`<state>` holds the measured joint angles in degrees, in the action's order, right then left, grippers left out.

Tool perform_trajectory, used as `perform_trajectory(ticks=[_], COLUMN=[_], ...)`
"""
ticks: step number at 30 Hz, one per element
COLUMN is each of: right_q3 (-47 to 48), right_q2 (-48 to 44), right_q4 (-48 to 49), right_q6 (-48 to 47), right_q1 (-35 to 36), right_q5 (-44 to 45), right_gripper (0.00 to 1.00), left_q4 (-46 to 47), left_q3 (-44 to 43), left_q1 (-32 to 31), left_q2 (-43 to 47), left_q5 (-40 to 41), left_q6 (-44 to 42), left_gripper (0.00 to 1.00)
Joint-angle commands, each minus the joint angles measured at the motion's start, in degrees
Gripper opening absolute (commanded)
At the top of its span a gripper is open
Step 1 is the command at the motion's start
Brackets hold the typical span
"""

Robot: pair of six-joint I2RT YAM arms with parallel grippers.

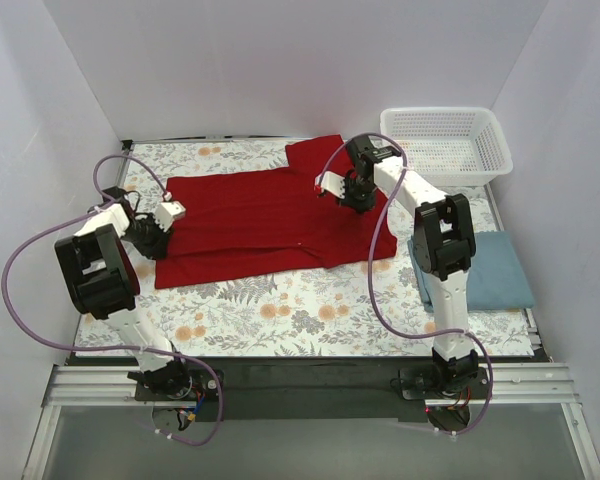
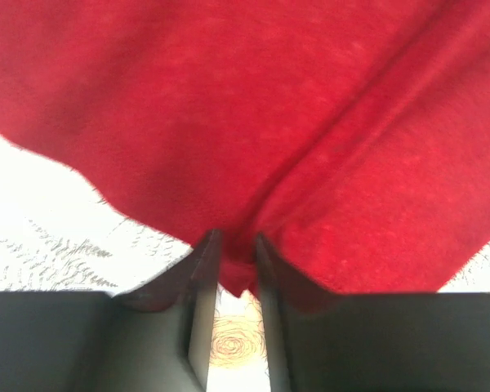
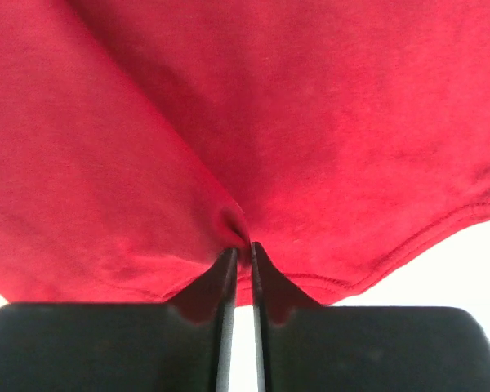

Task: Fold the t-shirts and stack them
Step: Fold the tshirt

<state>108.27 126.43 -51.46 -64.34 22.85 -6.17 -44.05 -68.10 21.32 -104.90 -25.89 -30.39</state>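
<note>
The red t-shirt lies spread across the middle of the floral table, partly folded lengthwise. My left gripper is opening at its left edge; the left wrist view shows red cloth between the parted jaws. My right gripper is shut on the shirt's right part near the sleeve; the right wrist view shows a pinch of red cloth between its fingertips, with the hem running beside it. The blue-grey t-shirt lies folded at the table's right edge, partly behind the right arm.
A white lattice basket stands at the back right corner. The floral tablecloth shows in front of the red shirt. White walls close in the table on three sides. Purple cables loop from both arms.
</note>
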Motion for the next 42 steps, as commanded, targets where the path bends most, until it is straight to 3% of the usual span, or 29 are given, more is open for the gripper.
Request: perform_trajectory(ticks=[1,4,5,7,8,12,17,19,22,27,33,42], right_q3=[5.45,5.56,4.94,2.48,1.6,-2.35,-10.07,-12.02,-14.22,-16.77,-18.18,-22.57], right_q2=[0.48,-2.23,-3.37,-6.8,-9.16,-12.25,-13.67,-13.32,-12.27,-10.86,-9.37,-9.01], right_q4=[-1.09,-1.45,-1.53,-2.15,-2.41,-4.6,-6.11,-5.85,-5.49,-3.91,-2.94,-1.71], right_q6=[-1.78,4.64,6.4,11.59,13.25,20.29,25.39,25.75,26.28,26.28,26.28,25.75], right_q1=[-1.31,-3.07,-3.6,-5.09,-5.53,-8.34,-9.67,-10.28,-11.77,-12.74,-12.13,-10.46], right_q5=[2.66,0.29,-0.85,-2.6,-4.44,-9.36,-13.69,-13.16,-13.86,-15.27,-16.59,-14.75], right_gripper=[0.27,0.46,0.5,0.54,0.57,0.59,0.59,0.61,0.73,0.75,0.73,0.61], left_q4=[2.3,-1.63,-3.3,-7.09,-8.49,-11.93,-8.08,-5.97,-4.73,-2.36,0.37,-0.33], left_q3=[-4.06,-8.8,-10.11,-11.27,-11.18,-7.5,1.54,2.96,3.67,5.34,5.87,6.57], left_q1=[1.09,4.07,5.82,7.32,8.2,8.91,9.35,9.53,9.62,9.62,9.62,9.53], left_q2=[-0.39,0.13,0.66,2.15,3.64,6.81,8.83,8.93,7.7,5.5,2.69,-0.04], left_q5=[0.75,-2.75,-4.07,-7.06,-7.85,-9.62,-8.31,-8.04,-7.42,-4.62,-2.59,-2.85], left_q6=[6.47,13.5,15.17,19.13,19.66,23.97,29.93,32.23,35.31,37.95,39.44,38.39], left_gripper=[0.26,0.32,0.45,0.51,0.59,0.68,0.7,0.71,0.71,0.72,0.68,0.64])
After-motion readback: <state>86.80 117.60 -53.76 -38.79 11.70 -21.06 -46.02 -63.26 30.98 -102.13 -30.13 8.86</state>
